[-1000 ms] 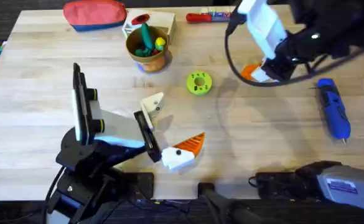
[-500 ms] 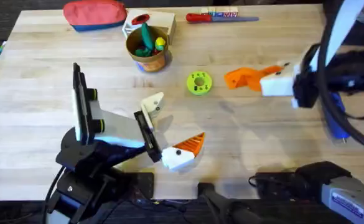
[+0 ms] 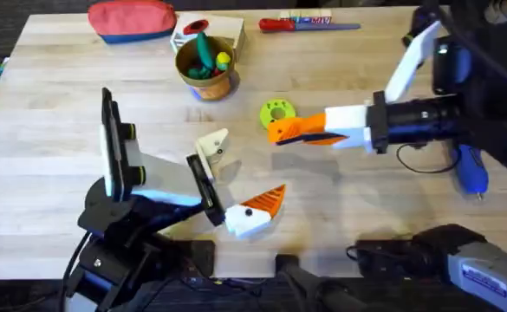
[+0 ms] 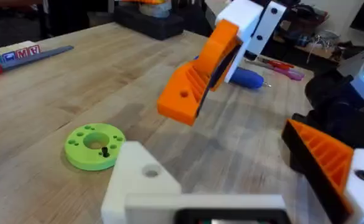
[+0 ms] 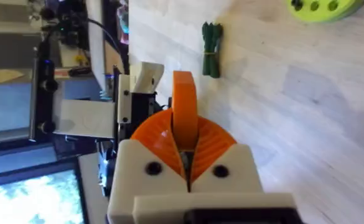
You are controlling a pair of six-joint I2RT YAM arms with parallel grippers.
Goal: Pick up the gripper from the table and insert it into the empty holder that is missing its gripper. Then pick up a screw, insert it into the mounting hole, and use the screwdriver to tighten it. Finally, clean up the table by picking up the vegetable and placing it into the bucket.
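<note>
The right gripper (image 3: 281, 132) clamps the gripper (image 5: 183, 118), an orange ribbed wedge, between its pads, above the table (image 3: 366, 199). Ahead of it lies the dark-green vegetable (image 5: 211, 41). The left gripper (image 3: 227, 178) stands open.

- A light wooden desk (image 3: 62, 113) carries the scene.
- Far edge: a red pouch (image 3: 132, 19), a red-handled file (image 3: 301, 24), a brown-orange bucket (image 3: 206, 74).
- Middle: a lime-green disc (image 3: 276, 112).
- Right: the blue screwdriver (image 3: 471, 169).
- A dark-green vegetable (image 5: 211, 49) lies on the boards.

Open tabletop (image 3: 62, 113) at nine o'clock. Lime disc (image 3: 277, 113), right gripper (image 3: 281, 131) crowd centre; bucket (image 3: 206, 68) blocks twelve o'clock.
</note>
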